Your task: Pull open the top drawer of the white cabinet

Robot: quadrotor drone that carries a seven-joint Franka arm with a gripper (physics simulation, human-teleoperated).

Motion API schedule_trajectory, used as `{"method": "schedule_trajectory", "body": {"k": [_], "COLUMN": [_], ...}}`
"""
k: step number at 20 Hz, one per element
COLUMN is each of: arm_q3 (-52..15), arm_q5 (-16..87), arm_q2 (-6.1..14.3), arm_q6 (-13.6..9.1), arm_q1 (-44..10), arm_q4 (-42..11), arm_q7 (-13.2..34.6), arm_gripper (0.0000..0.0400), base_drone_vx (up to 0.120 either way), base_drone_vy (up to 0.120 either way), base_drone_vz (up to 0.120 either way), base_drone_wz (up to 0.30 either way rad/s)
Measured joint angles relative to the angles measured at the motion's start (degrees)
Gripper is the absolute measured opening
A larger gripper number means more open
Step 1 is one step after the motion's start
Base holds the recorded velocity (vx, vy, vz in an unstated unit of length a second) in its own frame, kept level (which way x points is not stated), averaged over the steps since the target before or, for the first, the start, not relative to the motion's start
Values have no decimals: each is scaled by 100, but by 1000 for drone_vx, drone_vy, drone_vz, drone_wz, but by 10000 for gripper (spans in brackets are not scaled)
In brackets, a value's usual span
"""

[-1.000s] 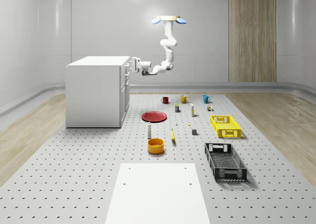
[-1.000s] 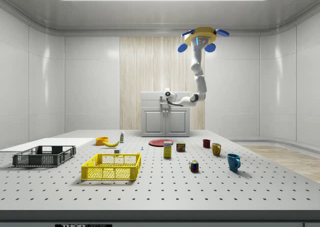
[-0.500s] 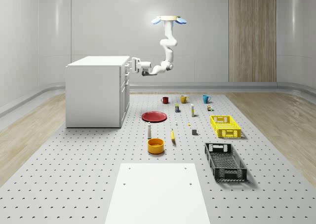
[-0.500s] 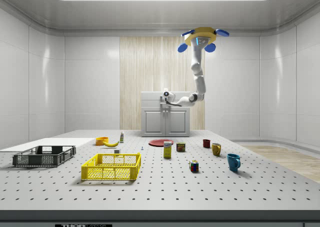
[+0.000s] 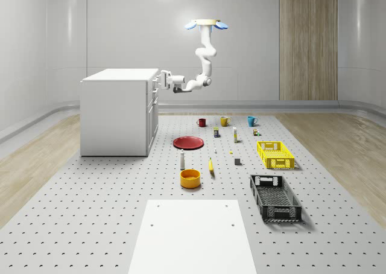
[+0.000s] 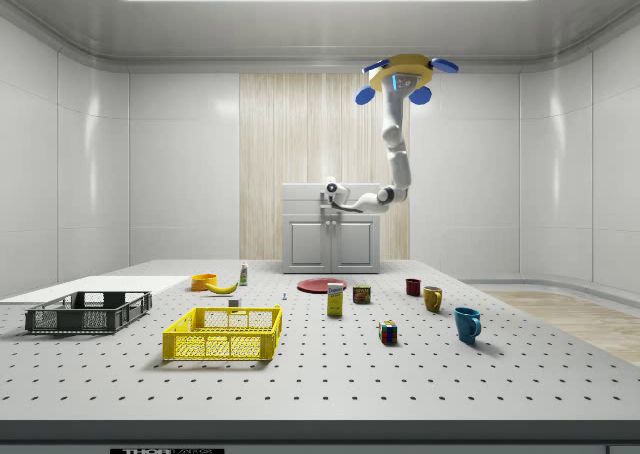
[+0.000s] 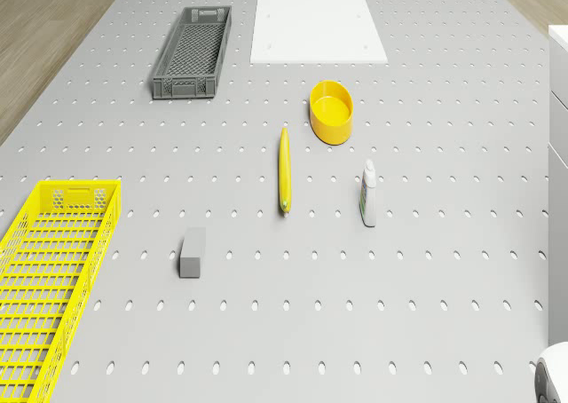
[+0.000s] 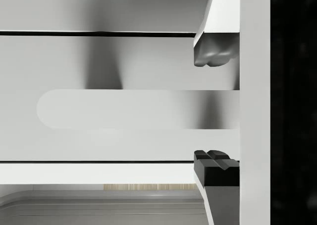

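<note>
White cabinet (image 5: 114, 112) stands at the whole-scene view's left, top drawer (image 5: 154, 82) flush, not pulled out. Gripper (image 5: 160, 79) sits at the drawer front, fingers (image 8: 213, 51) spread either side of the handle (image 8: 124, 109), not clamped on it. Drone (image 5: 206, 25) hovers high over the table right of the cabinet. Orange bowl (image 5: 190, 178), yellow crate (image 5: 275, 154) and black crate (image 5: 275, 198) hold nothing. THORLABS readable on the table's side.

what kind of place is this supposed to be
Probably a simulated robotics test room, not a real home or workshop. A large perforated table bears scattered test items, such as a yellow crate and a banana, while a drone hovers beside a white cabinet, its gripper at the top drawer.
</note>
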State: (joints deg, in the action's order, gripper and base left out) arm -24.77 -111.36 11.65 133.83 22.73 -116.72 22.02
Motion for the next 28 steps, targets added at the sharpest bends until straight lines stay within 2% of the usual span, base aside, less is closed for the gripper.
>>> {"method": "schedule_trajectory", "body": {"k": [2, 5, 11, 12, 13, 14, 18, 20, 24, 28], "arm_q3": [-4, -10, -26, -30, -1, 33, 40, 64, 175, 294], "arm_q5": [1, 1, 4, -57, -61, -34, 38, 39, 63, 99], "arm_q2": [-2, -3, 1, -44, -99, -126, -51, 8, 213, 419], "arm_q6": [-2, -3, -1, -4, -4, 3, 12, -31, -210, -397], "arm_q1": [-6, -14, -33, -24, 18, 57, 45, 39, -3, -54], "arm_q4": [2, 4, 6, -17, -40, -51, -12, -52, -244, -449], "arm_q7": [1, 2, 84, -274, -478, -601, -156, -88, 33, 103], "arm_gripper": [167, 134, 117, 153, 233, 276, 178, 150, 122, 111], "base_drone_vx": [0, 0, 0, 0, 0, 0, 0, 0, 0, 0], "base_drone_vy": [0, 0, 0, 0, 0, 0, 0, 0, 0, 0], "base_drone_vz": [0, 0, 0, 0, 0, 0, 0, 0, 0, 0], "base_drone_wz": [0, 0, 0, 0, 0, 0, 0, 0, 0, 0]}}
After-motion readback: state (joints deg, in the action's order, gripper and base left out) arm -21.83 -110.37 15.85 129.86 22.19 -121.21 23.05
